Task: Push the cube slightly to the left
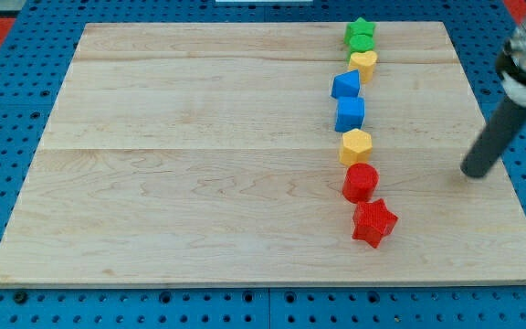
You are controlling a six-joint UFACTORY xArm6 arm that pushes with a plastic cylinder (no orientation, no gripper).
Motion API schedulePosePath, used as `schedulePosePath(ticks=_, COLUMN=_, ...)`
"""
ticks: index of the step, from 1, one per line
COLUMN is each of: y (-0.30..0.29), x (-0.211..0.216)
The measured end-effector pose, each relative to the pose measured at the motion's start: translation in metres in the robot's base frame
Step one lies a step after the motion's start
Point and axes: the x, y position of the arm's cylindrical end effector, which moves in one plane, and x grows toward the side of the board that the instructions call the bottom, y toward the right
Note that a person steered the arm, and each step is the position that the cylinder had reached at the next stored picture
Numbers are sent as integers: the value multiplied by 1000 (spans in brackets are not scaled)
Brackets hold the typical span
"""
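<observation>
Camera view: blue cube (351, 114) sits right of the board's (199, 155) centre, in a column of eight blocks; blue wedge-like block (345, 86) touches it above, yellow hexagonal block (356, 146) just below. My tip (471, 172), a bare rod holding nothing, stands well apart near the right edge. Count: two blue, two yellow including a heart (363, 63), two red, cylinder (361, 183) and star (373, 223), two green blocks near the top edge.

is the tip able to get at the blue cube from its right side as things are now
Probably yes. My tip sits at the view's right, apart from the blocks, and the board between it and the blue cube looks bare.
</observation>
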Motion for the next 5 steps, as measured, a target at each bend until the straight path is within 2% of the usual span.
schedulePosePath(ticks=1, y=-55, x=-51)
schedulePosePath(ticks=2, y=-72, x=-58)
schedulePosePath(ticks=4, y=-170, x=-69)
schedulePosePath(ticks=5, y=-174, x=-69)
